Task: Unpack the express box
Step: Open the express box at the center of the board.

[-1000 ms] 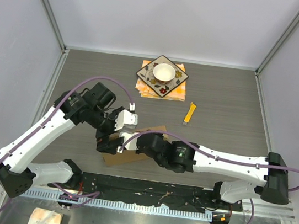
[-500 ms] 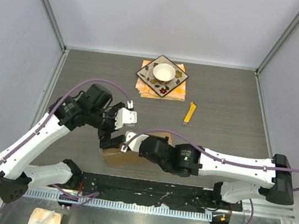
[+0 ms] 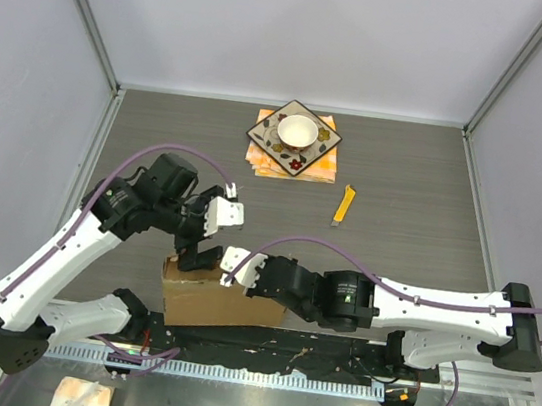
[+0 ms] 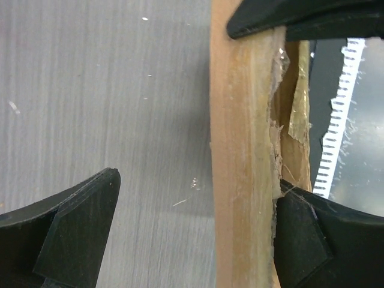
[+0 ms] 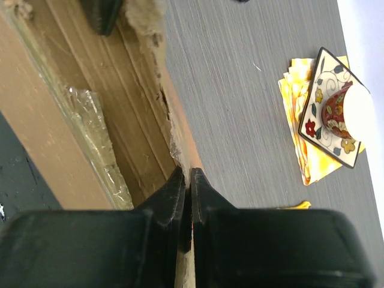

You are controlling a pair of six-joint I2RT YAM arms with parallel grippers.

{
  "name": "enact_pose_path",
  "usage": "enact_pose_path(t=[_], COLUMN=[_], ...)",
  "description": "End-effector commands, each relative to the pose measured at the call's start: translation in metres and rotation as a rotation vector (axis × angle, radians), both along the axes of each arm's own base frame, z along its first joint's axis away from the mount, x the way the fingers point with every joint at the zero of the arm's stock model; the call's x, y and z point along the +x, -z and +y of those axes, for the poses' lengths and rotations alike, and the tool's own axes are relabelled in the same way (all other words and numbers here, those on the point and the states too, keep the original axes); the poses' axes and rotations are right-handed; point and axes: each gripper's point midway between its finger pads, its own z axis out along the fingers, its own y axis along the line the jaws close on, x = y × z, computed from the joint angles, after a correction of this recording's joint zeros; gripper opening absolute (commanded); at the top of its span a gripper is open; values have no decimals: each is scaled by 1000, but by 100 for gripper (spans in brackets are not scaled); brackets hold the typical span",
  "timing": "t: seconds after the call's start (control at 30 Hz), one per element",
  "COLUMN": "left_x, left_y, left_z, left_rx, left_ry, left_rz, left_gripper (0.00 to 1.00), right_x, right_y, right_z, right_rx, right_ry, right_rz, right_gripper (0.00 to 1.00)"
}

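Tally, left to right: two arms, two grippers, one express box, one patterned plate, one white bowl, one folded yellow-orange napkin, one yellow knife. Find the box at the near edge of the table, between the two arm bases, standing up on one edge with a broad face turned toward the near side. Note plain brown cardboard, no print visible, its top edge ragged with torn paper fibres; see clear glossy tape stuck along an inner fold, partly peeled and wrinkled. Record left arm reaching in from the left, left gripper released, jaws spread wide, straddling the box's upper edge; in the left wrist view see one finger well clear of the cardboard over bare table and the other close against the torn, taped side. Cannot tell whether that second finger actually touches. Record right gripper just beside the left one, clenched on a thin upper edge of the box, with a sliver of cardboard pinched between the fingertips. Note right arm stretched low across the near table edge from the right. Log the plate at the far side, sitting on the napkin, with the bowl on the plate. Log the knife lying alone to the right of the plate, well apart from the box.
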Motion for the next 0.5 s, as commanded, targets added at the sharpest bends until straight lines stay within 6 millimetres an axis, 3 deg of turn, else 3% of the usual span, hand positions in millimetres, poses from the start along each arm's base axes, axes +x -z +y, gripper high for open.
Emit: enact_pose_path(t=[0.0, 0.2, 0.3, 0.37, 0.4, 0.43, 0.47], left_x=[-14, -17, -15, -13, -13, -11, -9], left_y=[23, 42, 44, 48, 51, 53, 54], left_z=[-5, -13, -16, -15, -14, -15, -14], left_rx=[2, 56, 65, 81, 91, 90, 102], left_ry=[100, 151, 173, 182, 183, 178, 166], left_rz=[70, 173, 173, 163, 168, 162, 150], left_gripper=[100, 100, 91, 69, 45, 11, 1], right_x=[-4, -9, -12, -13, -17, -17, -19], right_y=[-66, -75, -82, -86, -88, -88, -89], right_z=[20, 23, 27, 27, 27, 26, 27], right_rx=[276, 312, 339, 354, 360, 363, 367], right_ry=[-6, -22, -33, -34, -42, -43, -47], right_rz=[8, 4, 9, 9, 9, 9, 9], right_gripper=[1, 1, 1, 1, 1, 1, 1])
